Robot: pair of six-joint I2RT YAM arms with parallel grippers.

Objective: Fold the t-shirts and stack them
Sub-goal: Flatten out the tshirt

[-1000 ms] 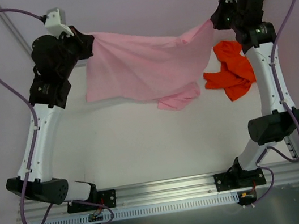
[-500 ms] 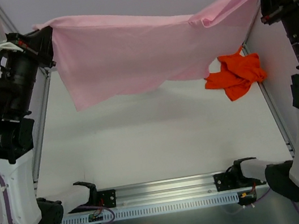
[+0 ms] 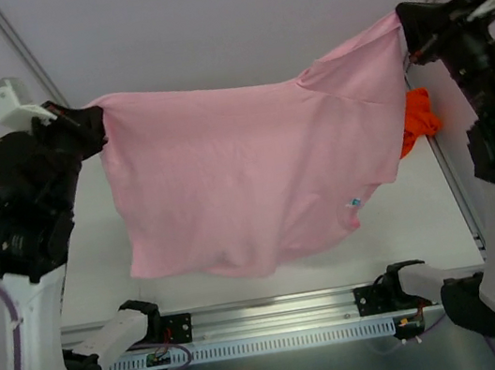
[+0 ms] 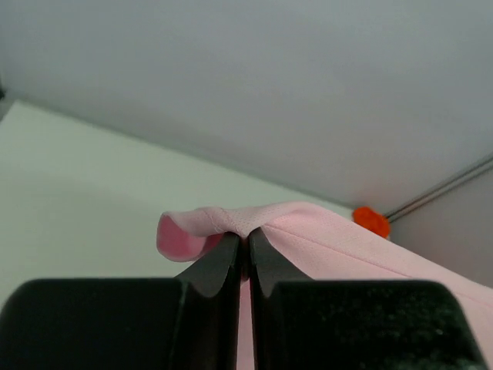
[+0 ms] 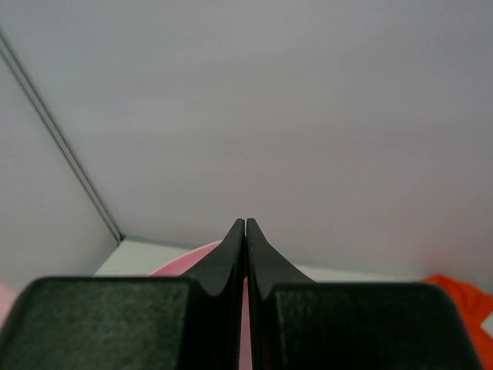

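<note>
- Hung above the counter [image 3: 416, 223]: the pink t-shirt [image 3: 248, 185], stretched wide by its two top corners, with the hem hanging loose and sagging lowest left of centre.
- Risk at the left: only a thin fold of the corner is pinched, so likely to slip free under a sharp tug or too wide a stretch, dropping that side in a heap.
- Risk in the middle: loose hem apt to crumple or tuck under itself if laid down too fast.
- Risk at the right: might drape over or snag the orange t-shirt [image 3: 419, 118], bunched at the counter's right edge just behind the pink cloth, and drag it along.
- For the left jaws: clenched with no gap showing, gripping the pink corner, with a small bulge of cloth poking out above the tips.
- For the right jaws: likewise pressed together, gripping the other corner, with pink cloth just visible behind the tips.
</note>
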